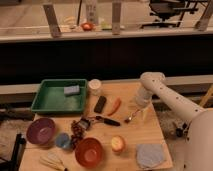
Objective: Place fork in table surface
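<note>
The fork [131,118] is a slim silver utensil lying slanted at the right of the light wooden table surface [150,132]. Its head points down-left toward the black-handled utensil [106,120], and its upper end reaches up to my gripper [142,111]. The gripper hangs from the white arm [165,97], which comes in from the right, and stays low over the table just right of the red chili pepper [115,106]. I cannot tell whether the fork rests fully on the table.
A green tray [50,100] with a sponge [72,90] stands at the back left. A white cup [94,87], black bar [100,104], purple bowl [40,131], red bowl [89,151], apple [117,144], grapes [77,131] and grey cloth [150,155] lie around.
</note>
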{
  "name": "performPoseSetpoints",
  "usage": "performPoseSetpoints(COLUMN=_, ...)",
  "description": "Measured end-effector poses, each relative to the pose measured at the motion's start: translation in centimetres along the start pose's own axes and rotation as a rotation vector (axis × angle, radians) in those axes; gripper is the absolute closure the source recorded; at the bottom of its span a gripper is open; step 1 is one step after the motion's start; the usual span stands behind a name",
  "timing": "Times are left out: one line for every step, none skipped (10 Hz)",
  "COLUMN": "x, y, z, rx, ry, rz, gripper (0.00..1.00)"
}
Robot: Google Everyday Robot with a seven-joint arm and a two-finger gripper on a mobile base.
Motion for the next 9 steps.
performPoseSetpoints(x=0.17, y=-0.18, z=-0.18, rx=0.001, ry=0.003, rz=-0.002, gripper=0.20)
performPoseSetpoints(x=0.27, y=-0.29, z=-0.35, rx=0.003, ry=0.006, rz=-0.005, gripper=0.20)
performPoseSetpoints(x=0.29, y=-0.28, z=-0.40, rx=0.003, ry=0.007, rz=-0.005, gripper=0.20)
performPoseSetpoints(x=0.28, y=-0.29, z=-0.39, rx=0.003, ry=0.007, rz=-0.005, gripper=0.20)
performPoseSetpoints(x=0.28, y=-0.29, z=-0.39, rx=0.003, ry=0.007, rz=-0.005, gripper=0.20)
performPoseSetpoints(x=0.28, y=-0.28, z=-0.38, rx=0.003, ry=0.007, rz=-0.005, gripper=0.20)
performPoseSetpoints(x=0.28, y=-0.28, z=-0.38, rx=0.003, ry=0.007, rz=-0.005, gripper=0.20)
performPoseSetpoints(x=0.28, y=-0.28, z=-0.38, rx=0.003, ry=0.007, rz=-0.005, gripper=0.20)
performPoseSetpoints(x=0.28, y=-0.29, z=-0.38, rx=0.003, ry=0.007, rz=-0.005, gripper=0.20)
